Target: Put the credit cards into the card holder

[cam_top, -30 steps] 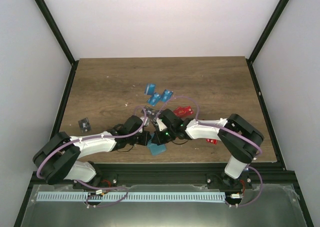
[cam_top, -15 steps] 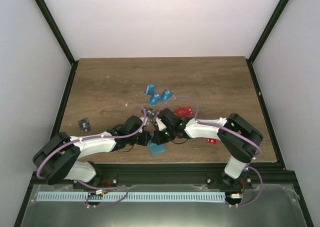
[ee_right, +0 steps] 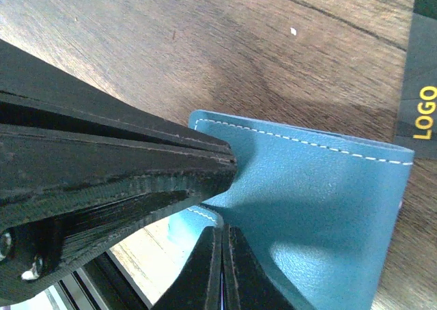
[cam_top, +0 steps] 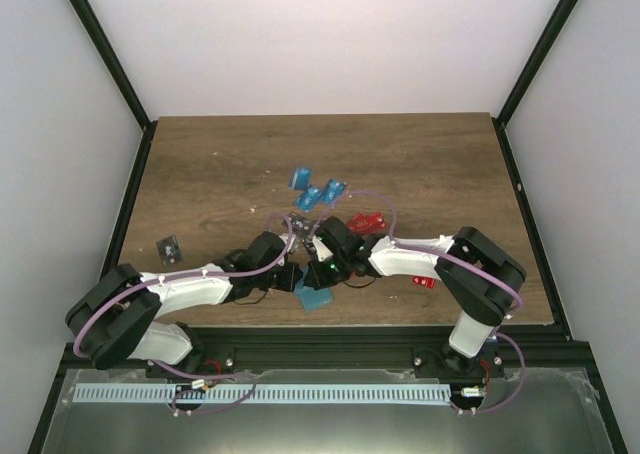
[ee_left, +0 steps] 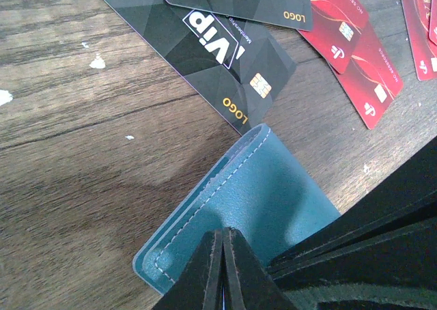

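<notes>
Your left fingers (ee_left: 201,276) are pinched tight on one edge of the teal card holder (ee_left: 259,201), and your right fingers (ee_right: 198,276) are pinched together on it too. The holder sits near the front edge of the surface (cam_top: 220,164), between both arms. Black cards (ee_left: 205,50) and red cards (ee_left: 355,57) lie just beyond it, outside it.

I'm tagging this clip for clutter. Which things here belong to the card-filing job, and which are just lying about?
Job:
teal stitched card holder
black rectangular VIP cards
red rectangular cards
bright blue rectangular cards
lone black card far left

Lying about:
small white specks on the brown wooden table
</notes>
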You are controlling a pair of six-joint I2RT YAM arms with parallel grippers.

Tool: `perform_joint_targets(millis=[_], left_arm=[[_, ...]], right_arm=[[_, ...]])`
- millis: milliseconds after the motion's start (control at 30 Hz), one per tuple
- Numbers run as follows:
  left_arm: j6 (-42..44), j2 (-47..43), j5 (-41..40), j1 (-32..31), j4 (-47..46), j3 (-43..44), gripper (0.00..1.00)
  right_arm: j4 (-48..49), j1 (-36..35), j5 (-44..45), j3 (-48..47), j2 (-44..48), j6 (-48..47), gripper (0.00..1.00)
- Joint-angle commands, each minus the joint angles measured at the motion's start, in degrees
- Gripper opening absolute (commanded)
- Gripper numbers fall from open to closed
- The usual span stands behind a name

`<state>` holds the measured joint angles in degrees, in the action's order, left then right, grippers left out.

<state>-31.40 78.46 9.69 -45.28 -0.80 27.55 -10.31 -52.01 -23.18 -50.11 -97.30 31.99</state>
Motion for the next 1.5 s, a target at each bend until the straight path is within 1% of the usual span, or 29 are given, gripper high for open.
perform_joint_targets(millis=[0, 533, 867, 1300, 1467], left_arm=[[0.5, -0.3, 0.3, 0.2, 0.8, -1.1, 0.04], [0.4, -0.5, 0.1, 0.2, 0.4, -1.8, 0.04], [0.7, -0.2, 0.2, 0.2, 0.1, -1.9, 0.04], [1.2, 0.0, 0.1, 0.2, 0.2, -1.8, 0.04], [1.4, -0.1, -0.1, 0.2, 0.2, -2.0, 0.04]], right_arm=[[-2.2, -0.5, 2.2, -1.3, 0.5, -0.3, 0.01], [-2.9, -0.3, 4.9, 0.7, -0.1, -0.2, 0.01], [-4.5, 0.1, 5.7, -1.4, 1.7, -0.5, 0.01], [-6.8, 0.1, 7.7, -1.1, 0.9, -0.3, 0.01], [-6.7, 0.2, 6.5, 0.2, 0.0, -0.4, 0.01]])
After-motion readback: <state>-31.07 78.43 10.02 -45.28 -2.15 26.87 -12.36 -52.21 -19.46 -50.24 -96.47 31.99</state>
